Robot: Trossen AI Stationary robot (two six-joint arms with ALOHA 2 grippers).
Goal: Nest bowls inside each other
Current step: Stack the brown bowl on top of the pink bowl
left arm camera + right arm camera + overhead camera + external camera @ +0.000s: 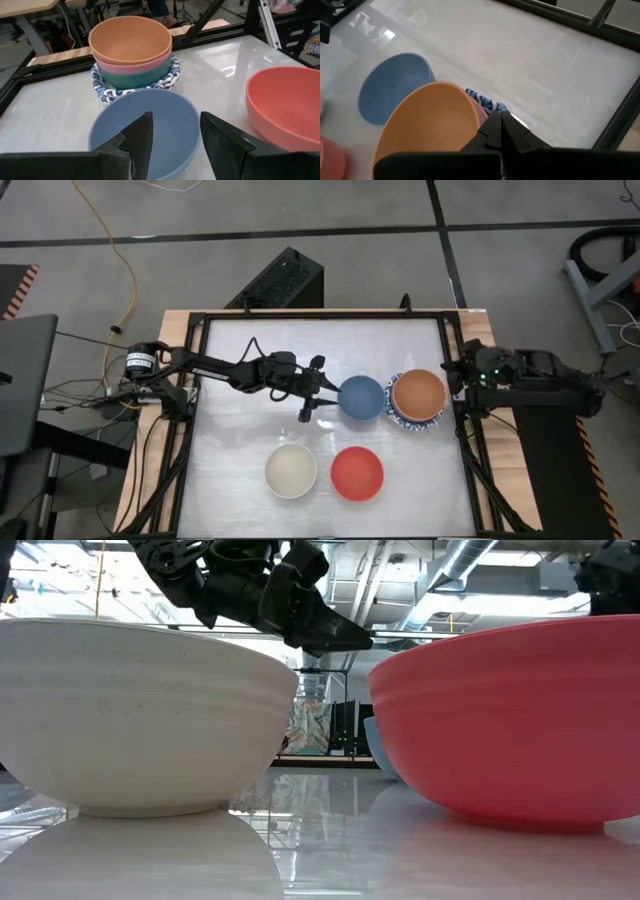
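A blue bowl (361,397) (145,125) rests on its base at the table's middle. My left gripper (316,398) (176,137) hovers open just left of it, fingers above its near rim, apart from it. To its right stands a stack: an orange bowl (418,392) (131,40) inside a pink one (135,66), inside a green one (132,79), inside a white bowl with a blue-patterned rim (170,77). A cream bowl (291,470) (140,710) and a red bowl (357,473) (510,720) sit near the front edge. My right gripper (500,125) (456,376) is shut, pulled back above the table's right edge beside the stack.
A black frame (200,380) runs around the white tabletop. Bare tabletop lies in the far half and along the left side. The red bowl (285,110) stands close in front of the blue bowl.
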